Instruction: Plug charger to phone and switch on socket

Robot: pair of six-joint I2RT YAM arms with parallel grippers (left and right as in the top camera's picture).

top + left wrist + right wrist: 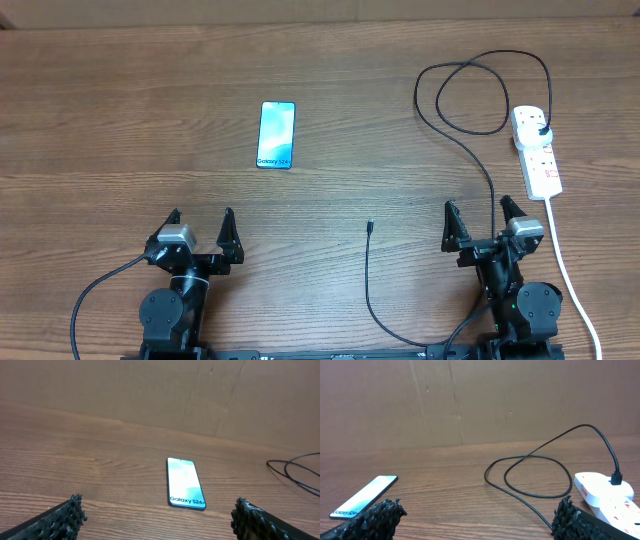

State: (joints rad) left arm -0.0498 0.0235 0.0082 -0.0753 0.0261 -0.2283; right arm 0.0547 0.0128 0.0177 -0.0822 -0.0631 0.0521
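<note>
Both our claws stand wide open and empty. The left claw [200, 218] faces the phone [276, 135], which lies flat, screen up, well ahead of it; the right claw [478, 208] sits near the power strip [538, 150]. The charger [368, 285] is already plugged into the strip, its tip [370, 227] lying free on the table [120, 120] between the two claws. We judge the cable light and floppy, so we would pinch just behind the tip; the phone looks slick and may slide.
</note>
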